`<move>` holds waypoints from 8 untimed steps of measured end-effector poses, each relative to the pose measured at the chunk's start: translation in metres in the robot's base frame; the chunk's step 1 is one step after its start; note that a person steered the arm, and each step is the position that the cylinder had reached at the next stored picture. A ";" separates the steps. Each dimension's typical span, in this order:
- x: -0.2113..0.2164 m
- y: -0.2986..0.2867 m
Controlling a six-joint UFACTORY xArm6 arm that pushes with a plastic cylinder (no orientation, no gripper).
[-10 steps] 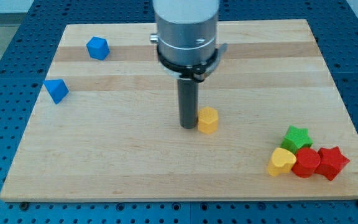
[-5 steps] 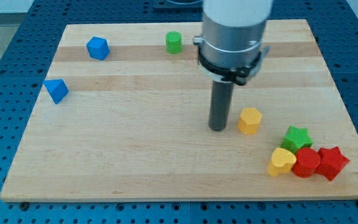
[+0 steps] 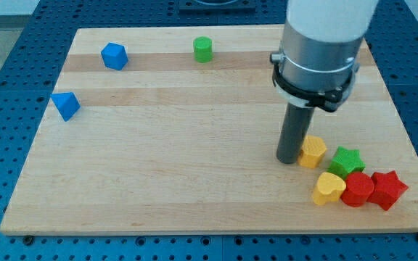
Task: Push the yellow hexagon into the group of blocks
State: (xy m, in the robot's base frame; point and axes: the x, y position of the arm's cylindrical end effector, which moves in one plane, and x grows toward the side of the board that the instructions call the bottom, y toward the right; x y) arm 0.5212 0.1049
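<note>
Two blue blocks [image 3: 113,56] sit near the board's top-left corner and one green cylinder [image 3: 203,49] by the top edge. My tip [image 3: 289,159], a plain rod with no jaws, touches the left face of the single yellow hexagon [image 3: 313,151] near the bottom-right corner. It appears light, rigid and free-sliding, best pushed on that face toward the adjacent four-block group: yellow heart [image 3: 329,188], green star [image 3: 347,160], red block [image 3: 358,190], red star [image 3: 389,189].

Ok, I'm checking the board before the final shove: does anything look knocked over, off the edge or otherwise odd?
Nothing stands out. My tip sits against the view's left side of the yellow hexagon, which is close to the green star but looks just short of touching. All blocks lie flat on the wooden board.
</note>
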 end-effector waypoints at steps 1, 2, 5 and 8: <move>0.000 0.001; -0.017 -0.011; -0.054 0.007; 0.013 0.019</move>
State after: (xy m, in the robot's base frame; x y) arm 0.5341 0.1236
